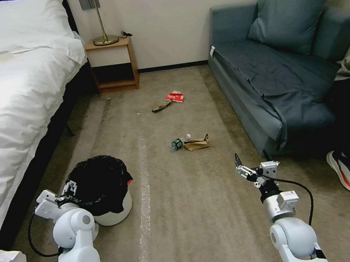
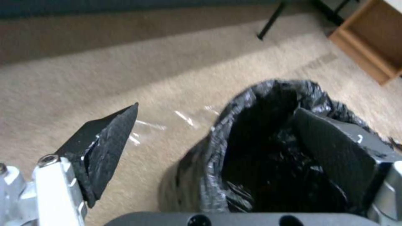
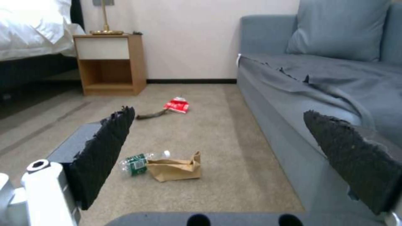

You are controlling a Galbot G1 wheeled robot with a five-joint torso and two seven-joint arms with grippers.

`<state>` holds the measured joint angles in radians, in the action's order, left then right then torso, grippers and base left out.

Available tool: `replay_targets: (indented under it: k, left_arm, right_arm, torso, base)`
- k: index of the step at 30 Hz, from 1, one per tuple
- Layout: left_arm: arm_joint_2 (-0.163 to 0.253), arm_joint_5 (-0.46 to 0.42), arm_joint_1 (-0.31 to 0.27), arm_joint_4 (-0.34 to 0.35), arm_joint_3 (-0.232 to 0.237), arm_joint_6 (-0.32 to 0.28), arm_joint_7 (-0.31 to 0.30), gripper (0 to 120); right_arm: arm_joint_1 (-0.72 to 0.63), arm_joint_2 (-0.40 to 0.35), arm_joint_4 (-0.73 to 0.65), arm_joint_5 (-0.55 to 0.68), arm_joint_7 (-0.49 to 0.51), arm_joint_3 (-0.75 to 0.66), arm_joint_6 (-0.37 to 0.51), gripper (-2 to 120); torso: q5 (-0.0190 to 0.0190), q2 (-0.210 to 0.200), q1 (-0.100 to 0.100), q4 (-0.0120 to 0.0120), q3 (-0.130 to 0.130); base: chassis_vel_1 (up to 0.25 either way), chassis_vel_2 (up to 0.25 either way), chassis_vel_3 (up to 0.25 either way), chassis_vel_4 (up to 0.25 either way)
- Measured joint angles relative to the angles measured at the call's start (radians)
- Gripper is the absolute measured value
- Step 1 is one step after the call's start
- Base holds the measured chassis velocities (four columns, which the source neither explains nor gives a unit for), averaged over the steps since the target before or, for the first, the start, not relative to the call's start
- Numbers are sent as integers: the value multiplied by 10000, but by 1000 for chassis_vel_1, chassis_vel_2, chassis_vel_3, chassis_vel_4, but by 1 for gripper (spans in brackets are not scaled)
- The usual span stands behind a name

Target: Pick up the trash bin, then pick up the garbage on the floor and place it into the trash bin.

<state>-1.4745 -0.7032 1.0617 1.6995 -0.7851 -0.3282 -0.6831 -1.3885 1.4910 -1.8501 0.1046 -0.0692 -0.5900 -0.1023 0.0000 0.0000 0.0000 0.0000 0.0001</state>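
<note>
Right wrist view: bottle (image 3: 136, 163) label green, unreadable; right gripper (image 3: 226, 157) jaws wide; left wrist view: left gripper (image 2: 218, 150) jaws straddling trash bin (image 2: 251, 150) rim.

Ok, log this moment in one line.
left gripper: open, straddling trash bin rim | right gripper: open, above carpet | bottle, paper bag: on floor

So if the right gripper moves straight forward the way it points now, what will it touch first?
Probably the crumpled brown paper bag beside the clear bottle. The right gripper, open, points along bare carpet towards them. Depth is unclear, so it could pass above them.
</note>
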Motion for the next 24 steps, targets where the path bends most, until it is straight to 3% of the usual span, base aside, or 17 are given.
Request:
replay_targets:
  k: [8, 13, 24]
  left_arm:
    - [24, -440, -433, -970, 113, -59, 316, 100]
    - [13, -600, -540, -1374, 35, -45, 411, 94]
    - [-17, -600, -418, -1615, -48, 34, 695, 51]
  right_arm:
    - [-200, -6, -3, -69, -65, 6, -278, 100]
    - [-241, 12, 39, -105, -71, -1, -392, 100]
    - [-292, 92, 146, -197, -65, 39, -528, 100]
  torso:
    - [-1, 0, 0, -1, 0]
    - [7, 0, 0, 0, -1]
    - [8, 2, -1, 4, -4]
  base:
    - [0, 0, 0, 0]
    - [0, 0, 0, 0]
    - [0, 0, 0, 0]
